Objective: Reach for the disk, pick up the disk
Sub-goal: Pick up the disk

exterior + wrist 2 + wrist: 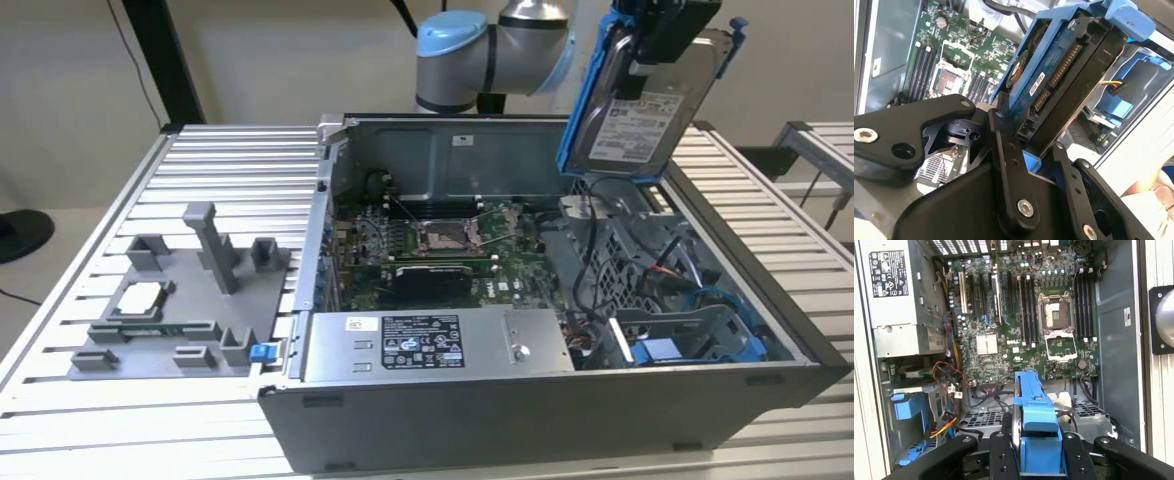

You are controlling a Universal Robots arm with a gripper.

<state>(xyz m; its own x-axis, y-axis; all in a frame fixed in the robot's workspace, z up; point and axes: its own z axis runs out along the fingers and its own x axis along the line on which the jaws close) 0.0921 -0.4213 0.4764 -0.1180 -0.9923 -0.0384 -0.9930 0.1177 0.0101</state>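
Observation:
The disk (638,108), a silver hard drive with a white label and a blue bracket along its edges, hangs upright in the air above the back right corner of the open computer case (534,420). My gripper (663,40) is shut on it from above. In the second wrist view the disk (1054,75) shows its blue circuit-board side and connectors, clamped between two black fingers (1004,150). The first wrist view looks down the blue bracket edge of the disk (1036,410), with the gripper (1035,440) closed around it.
Below lie the motherboard (441,240) with its bare processor socket, a grey power supply box (427,345), loose cables and a blue drive bay (694,340). A grey fixture (174,300) holding a small square chip (140,297) sits on the slatted table at the exterior view's left.

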